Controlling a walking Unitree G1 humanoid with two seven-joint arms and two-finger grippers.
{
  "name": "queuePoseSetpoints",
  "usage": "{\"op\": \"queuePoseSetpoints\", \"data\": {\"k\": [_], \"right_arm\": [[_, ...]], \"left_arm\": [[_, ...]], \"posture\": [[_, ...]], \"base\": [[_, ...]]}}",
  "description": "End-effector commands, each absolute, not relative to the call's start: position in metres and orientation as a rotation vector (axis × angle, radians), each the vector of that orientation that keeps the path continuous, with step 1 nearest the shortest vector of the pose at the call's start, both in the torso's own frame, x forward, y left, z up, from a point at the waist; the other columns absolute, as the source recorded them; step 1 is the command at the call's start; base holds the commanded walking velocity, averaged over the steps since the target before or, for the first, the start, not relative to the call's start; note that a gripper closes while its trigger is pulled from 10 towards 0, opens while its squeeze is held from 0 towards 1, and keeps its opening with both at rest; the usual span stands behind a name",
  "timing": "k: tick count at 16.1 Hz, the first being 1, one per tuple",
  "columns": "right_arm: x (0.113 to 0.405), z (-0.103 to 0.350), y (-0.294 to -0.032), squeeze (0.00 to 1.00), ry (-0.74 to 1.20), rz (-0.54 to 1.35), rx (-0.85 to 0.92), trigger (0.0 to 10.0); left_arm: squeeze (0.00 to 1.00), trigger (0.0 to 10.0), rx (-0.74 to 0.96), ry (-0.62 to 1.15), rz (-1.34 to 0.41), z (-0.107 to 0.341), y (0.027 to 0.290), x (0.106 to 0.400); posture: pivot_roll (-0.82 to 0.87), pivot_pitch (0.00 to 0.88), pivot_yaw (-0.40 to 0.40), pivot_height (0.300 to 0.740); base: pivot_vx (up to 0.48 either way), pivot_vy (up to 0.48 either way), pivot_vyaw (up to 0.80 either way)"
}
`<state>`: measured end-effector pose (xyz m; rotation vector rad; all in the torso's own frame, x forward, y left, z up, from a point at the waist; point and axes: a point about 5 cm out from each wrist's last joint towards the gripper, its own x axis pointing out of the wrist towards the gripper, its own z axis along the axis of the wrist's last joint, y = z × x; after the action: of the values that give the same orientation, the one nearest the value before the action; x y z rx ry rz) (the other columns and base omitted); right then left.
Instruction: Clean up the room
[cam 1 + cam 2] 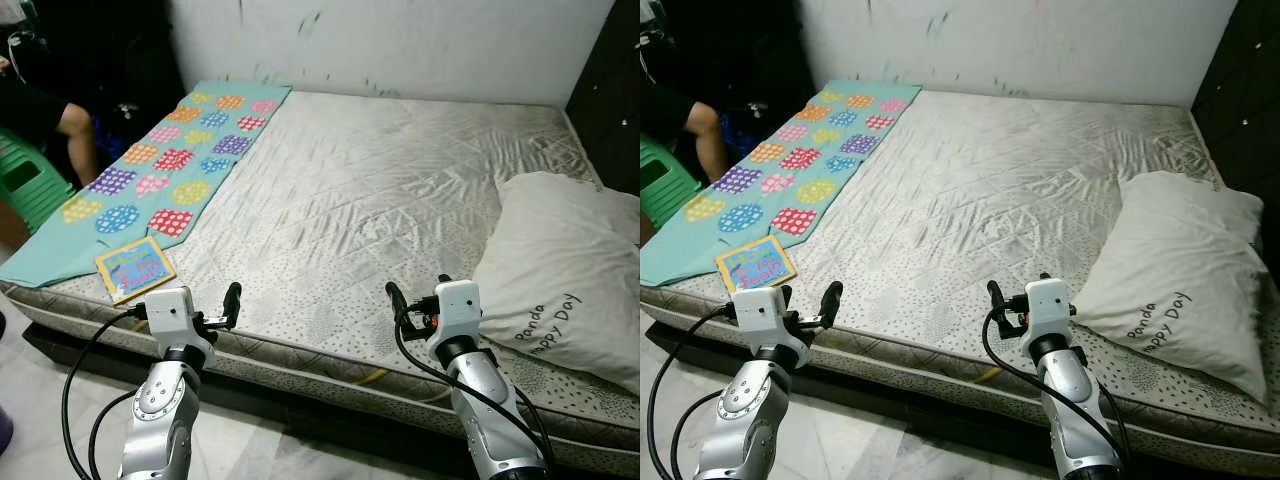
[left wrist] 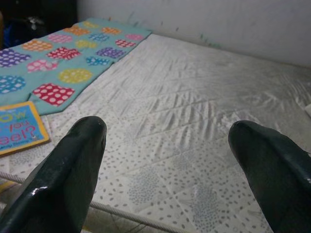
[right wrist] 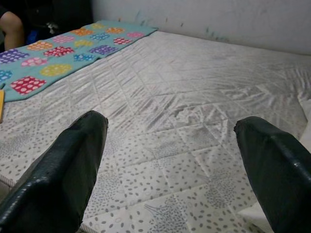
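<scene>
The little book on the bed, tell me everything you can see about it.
The book is small, square and thin, with a yellow border around a blue cover bearing colourful lettering; it looks like a children's board book. It lies flat and closed, turned at an angle, near the mattress front edge on the robot's left. Its far side overlaps the end of the teal spotted blanket. Nothing holds it; the left gripper hovers nearby.

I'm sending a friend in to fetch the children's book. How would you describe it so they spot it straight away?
Start at the big bare mattress and go to its near left corner, where a teal blanket with coloured dotted circles runs along the left side. The book lies flat at the blanket's near end, by the mattress edge. It is the one small, stiff square there, blue with a yellow border.
</scene>
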<state>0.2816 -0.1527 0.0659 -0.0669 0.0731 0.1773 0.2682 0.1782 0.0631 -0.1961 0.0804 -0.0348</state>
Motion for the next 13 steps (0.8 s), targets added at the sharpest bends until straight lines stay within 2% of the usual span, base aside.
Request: {"op": "queuePoseSetpoints", "data": {"k": [1,13], "right_arm": [[0.2813,0.0692,-0.1498,0.0,0.065,0.187,-0.065,10.0],[0.2808,0.0691,-0.1505,0.0,0.073,0.188,-0.068,10.0]], "left_arm": [[0.0,10.0,-0.196,0.06,-0.051,0.0677,0.1783,0.2678],[0.0,10.0,-0.201,0.063,-0.067,0.0685,0.1757,0.2669]], "posture": [[-0.09,0.0,0.047,0.74],[-0.1,0.0,0.046,0.74]], "base": [[0.0,0.0,0.0],[0.404,0.0,0.0]]}}
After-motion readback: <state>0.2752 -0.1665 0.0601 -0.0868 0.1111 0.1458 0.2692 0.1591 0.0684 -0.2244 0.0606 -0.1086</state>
